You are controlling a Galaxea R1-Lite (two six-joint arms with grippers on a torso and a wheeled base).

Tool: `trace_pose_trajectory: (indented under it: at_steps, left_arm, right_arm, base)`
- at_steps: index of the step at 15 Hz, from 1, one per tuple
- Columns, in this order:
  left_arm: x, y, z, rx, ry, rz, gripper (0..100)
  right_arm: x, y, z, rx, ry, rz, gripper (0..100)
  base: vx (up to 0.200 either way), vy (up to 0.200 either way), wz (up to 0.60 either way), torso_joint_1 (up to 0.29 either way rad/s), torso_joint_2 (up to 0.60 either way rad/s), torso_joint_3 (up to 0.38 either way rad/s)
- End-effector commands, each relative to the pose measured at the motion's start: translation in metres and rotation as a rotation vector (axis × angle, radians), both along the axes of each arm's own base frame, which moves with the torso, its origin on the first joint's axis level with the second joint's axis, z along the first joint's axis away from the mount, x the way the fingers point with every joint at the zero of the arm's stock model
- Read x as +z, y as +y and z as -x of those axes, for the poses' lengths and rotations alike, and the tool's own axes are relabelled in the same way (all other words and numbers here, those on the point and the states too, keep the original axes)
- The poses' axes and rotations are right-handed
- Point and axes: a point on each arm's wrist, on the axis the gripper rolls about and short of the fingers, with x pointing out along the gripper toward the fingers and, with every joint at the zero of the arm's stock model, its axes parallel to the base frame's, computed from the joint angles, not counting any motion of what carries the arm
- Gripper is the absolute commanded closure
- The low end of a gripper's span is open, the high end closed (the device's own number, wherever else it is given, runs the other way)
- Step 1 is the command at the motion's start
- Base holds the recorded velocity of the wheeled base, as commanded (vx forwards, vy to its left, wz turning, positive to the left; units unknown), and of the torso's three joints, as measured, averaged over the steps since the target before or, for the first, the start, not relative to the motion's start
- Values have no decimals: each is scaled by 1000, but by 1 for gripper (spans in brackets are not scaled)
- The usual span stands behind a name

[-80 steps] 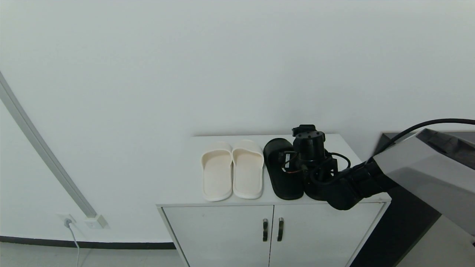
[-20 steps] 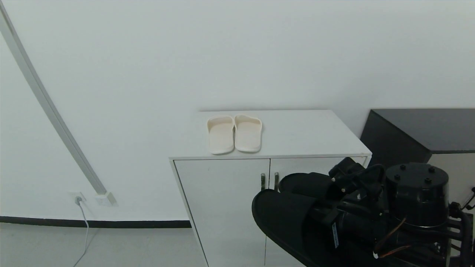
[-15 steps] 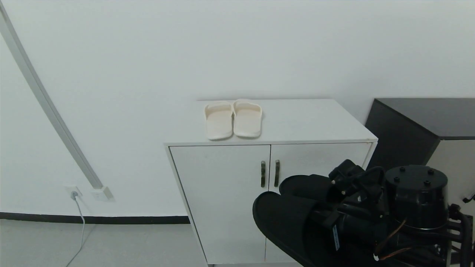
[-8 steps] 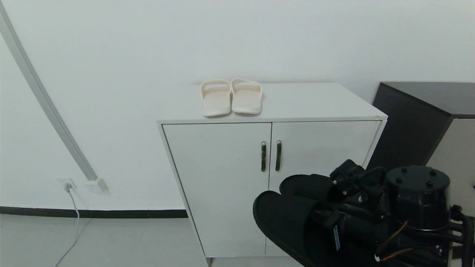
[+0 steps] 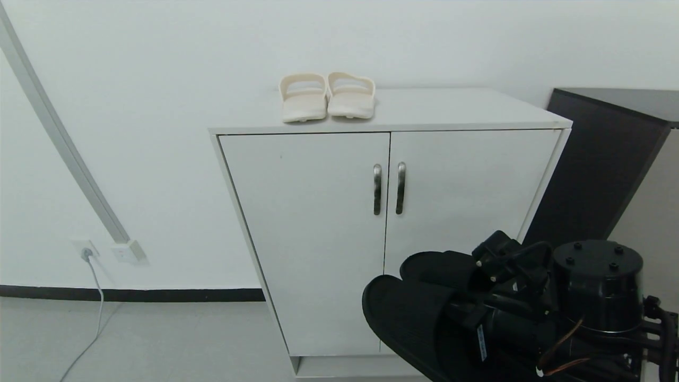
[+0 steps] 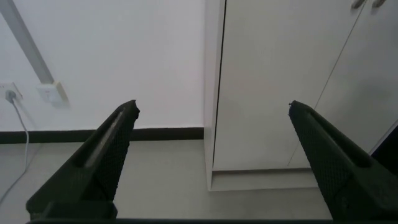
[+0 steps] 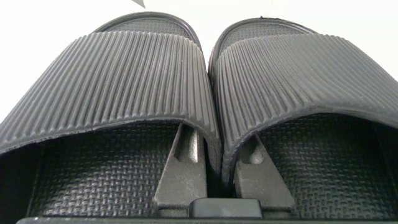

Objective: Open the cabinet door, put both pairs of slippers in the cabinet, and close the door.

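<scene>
Two black slippers (image 5: 414, 313) in right pincer (image 7: 217, 169), near shut cabinet doors (image 5: 313, 228)

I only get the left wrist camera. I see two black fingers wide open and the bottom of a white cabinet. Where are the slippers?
Observer: The black slippers are in the right arm's fingers, one finger inside each slipper, pinching the pair together.
Operator: And the other ones?
Observer: The cream slippers sit side by side on top of the cabinet, toward its left end.
Operator: What do I pull to open it?
Observer: Two upright metal handles, side by side where the shut doors meet, in their upper half.
</scene>
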Motion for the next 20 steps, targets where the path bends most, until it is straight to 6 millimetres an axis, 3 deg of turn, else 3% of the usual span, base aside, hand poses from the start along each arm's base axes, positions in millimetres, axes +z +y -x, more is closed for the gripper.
trace_pose_trajectory:
  at_steps: [1, 7, 13, 14, 16, 17, 18, 19, 20]
  left_arm:
    - [0, 0, 0, 2, 0, -5, 0]
    - [0, 0, -1, -2, 20, -5, 0]
    - [3, 0, -3, -4, 35, -80, 0]
    - [12, 0, -4, -31, 43, -75, 0]
    - [86, -2, -8, -99, -31, 84, 0]
    - [109, -3, -18, -130, -17, 92, 0]
    - [124, -4, -33, -166, 24, 92, 0]
    - [124, -4, -33, -166, 24, 92, 0]
    - [145, -6, -61, -271, 7, 87, 0]
  right_arm:
    - [-1, 0, 0, 1, 3, 3, 100]
    - [-2, -1, 1, -1, 2, 8, 100]
    - [-3, -1, 2, 13, -18, 11, 100]
    - [-2, -1, 2, 12, -26, 2, 100]
    - [-2, -1, 1, 12, -28, -1, 100]
    - [-2, -1, 1, 14, -27, -1, 100]
    - [-2, -1, 2, 15, -25, 1, 100]
    - [-2, -1, 2, 15, -25, 1, 100]
    - [-3, -1, 2, 15, -23, 1, 100]
  base:
    - [0, 0, 0, -95, 456, 359]
    - [0, 0, 0, -36, 410, 364]
    - [0, 0, 0, 0, 37, 33]
    - [0, 0, 0, 0, 0, 0]
    - [0, 0, 0, 0, 0, 0]
    - [0, 0, 0, 0, 0, 0]
    - [0, 0, 0, 0, 0, 0]
    - [0, 0, 0, 0, 0, 0]
    - [0, 0, 0, 0, 0, 0]
